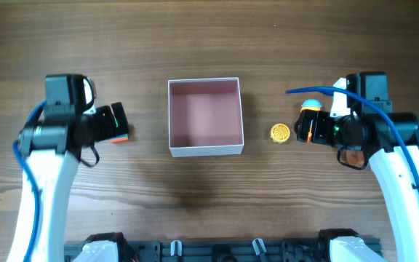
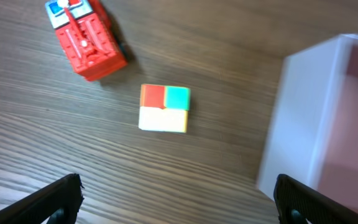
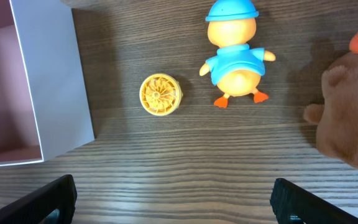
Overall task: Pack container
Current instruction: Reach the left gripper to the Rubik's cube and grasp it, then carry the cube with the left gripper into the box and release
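Observation:
The container (image 1: 206, 151) is a square shallow box with white walls and a pink inside, at the table's middle, with nothing in it. My left gripper (image 1: 113, 122) hangs left of it, open and empty. In the left wrist view (image 2: 178, 200) a small multicoloured cube (image 2: 164, 109) and a red toy truck (image 2: 87, 38) lie ahead of the jaws, with the container wall (image 2: 297, 124) at right. My right gripper (image 1: 317, 131) is open and empty right of the container. Its wrist view (image 3: 174, 200) shows a yellow disc (image 3: 160, 94), a duck toy with a blue hat (image 3: 235, 53) and the container (image 3: 55, 93).
A brown plush toy (image 3: 350, 118) lies at the right, also under the right arm in the overhead view (image 1: 353, 156). The yellow disc (image 1: 280, 132) sits between the container and the right gripper. The duck's blue hat (image 1: 310, 105) shows by the right gripper.

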`<move>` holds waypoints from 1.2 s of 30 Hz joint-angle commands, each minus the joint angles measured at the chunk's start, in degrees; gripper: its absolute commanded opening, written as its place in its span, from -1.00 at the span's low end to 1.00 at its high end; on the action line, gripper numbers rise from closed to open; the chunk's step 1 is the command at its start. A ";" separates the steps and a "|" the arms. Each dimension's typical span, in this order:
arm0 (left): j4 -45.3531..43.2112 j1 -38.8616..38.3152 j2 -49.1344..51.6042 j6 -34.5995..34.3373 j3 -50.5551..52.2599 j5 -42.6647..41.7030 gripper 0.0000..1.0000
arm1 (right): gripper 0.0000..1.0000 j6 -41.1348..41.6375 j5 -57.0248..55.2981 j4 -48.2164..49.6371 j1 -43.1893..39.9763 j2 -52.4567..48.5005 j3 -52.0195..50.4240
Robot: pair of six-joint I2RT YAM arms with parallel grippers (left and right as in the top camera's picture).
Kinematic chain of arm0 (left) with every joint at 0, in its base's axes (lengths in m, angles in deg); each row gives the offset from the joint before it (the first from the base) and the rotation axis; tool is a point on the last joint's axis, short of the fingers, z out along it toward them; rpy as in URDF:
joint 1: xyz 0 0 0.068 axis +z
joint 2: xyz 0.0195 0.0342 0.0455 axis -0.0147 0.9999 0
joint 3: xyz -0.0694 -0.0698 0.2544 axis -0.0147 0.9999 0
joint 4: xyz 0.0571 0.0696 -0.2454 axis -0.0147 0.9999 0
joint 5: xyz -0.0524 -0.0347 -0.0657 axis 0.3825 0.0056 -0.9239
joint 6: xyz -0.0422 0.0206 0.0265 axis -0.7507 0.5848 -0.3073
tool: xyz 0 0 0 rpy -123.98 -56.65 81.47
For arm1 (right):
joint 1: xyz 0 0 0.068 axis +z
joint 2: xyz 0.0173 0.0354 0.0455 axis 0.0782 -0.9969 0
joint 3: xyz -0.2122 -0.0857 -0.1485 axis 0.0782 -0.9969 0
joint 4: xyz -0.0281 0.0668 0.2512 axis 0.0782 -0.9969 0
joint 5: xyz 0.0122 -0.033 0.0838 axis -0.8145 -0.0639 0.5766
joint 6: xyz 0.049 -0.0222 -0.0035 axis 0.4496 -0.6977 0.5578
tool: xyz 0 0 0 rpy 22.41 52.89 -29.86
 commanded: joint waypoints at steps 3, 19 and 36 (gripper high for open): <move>-5.05 0.76 15.72 4.24 -0.81 2.78 1.00 | 1.00 -0.59 -1.38 -0.26 -0.24 -0.44 1.22; -10.58 0.76 32.17 7.15 -0.79 -1.07 0.36 | 1.00 -0.61 -1.40 -0.83 -0.24 -0.44 1.22; -6.05 -0.48 29.40 4.04 -5.73 -1.09 -0.73 | 0.99 -0.59 -1.40 -0.79 -0.24 -0.44 1.22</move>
